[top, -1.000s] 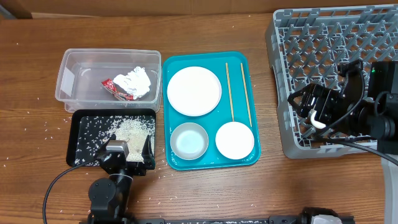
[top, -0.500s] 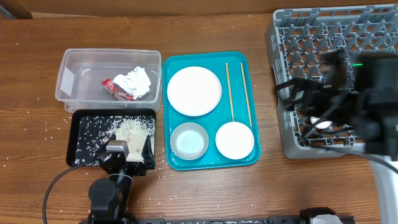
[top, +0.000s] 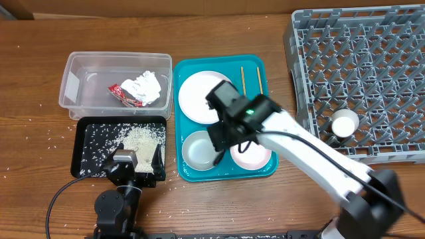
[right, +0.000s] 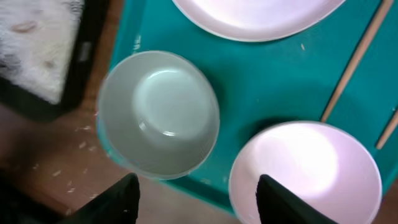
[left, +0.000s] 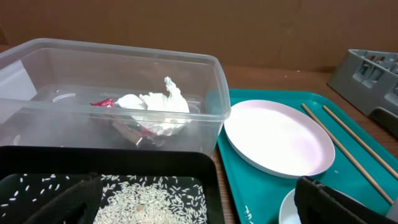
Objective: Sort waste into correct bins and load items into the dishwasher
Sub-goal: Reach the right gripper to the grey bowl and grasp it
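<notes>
Overhead: right arm reaches across the teal tray point(top: 252, 66). Right claw point(right: 198, 186) hangs half-spread and empty over the tray, between white bowl point(right: 158, 112) and pink bowl point(right: 305, 171); plate point(right: 261, 12) and chopsticks point(right: 354, 56) lie beyond. Left claw point(left: 199, 190) wide, empty, over rice point(left: 149, 199) in black tray point(left: 112, 158). Napkin point(top: 145, 86) and wrapper point(top: 119, 91) in clear tub point(top: 80, 73). Small cup point(top: 344, 123) in dish rack point(top: 372, 60). Stray grains on worktop point(top: 40, 133)

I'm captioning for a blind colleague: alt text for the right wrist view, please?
The right gripper, jaws open, hangs over a teal tray, above a white bowl beside a pale pink bowl. Part of a plate and chopsticks lie beyond.
</notes>
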`<control>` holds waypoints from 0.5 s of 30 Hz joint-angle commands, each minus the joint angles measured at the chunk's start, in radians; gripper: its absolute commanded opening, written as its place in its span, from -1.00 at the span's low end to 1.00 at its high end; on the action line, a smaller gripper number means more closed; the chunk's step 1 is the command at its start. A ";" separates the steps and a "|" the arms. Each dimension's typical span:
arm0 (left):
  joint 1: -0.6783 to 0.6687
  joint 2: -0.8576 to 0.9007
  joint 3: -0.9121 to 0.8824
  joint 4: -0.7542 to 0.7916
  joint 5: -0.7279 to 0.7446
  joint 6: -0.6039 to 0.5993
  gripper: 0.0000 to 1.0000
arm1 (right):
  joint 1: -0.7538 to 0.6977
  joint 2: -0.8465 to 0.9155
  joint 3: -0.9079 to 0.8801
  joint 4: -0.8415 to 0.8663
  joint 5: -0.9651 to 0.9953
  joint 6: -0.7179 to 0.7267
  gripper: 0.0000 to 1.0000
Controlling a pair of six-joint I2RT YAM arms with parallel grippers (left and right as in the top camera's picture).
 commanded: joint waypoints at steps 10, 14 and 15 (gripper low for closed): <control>0.010 -0.012 -0.006 0.003 0.007 -0.014 1.00 | 0.000 0.220 -0.003 0.086 -0.033 -0.143 -0.21; 0.010 -0.012 -0.006 0.003 0.007 -0.014 1.00 | 0.000 0.220 -0.003 0.105 -0.019 -0.142 -0.70; 0.010 -0.012 -0.006 0.003 0.007 -0.014 1.00 | -0.001 0.219 0.002 0.101 -0.008 -0.142 -0.84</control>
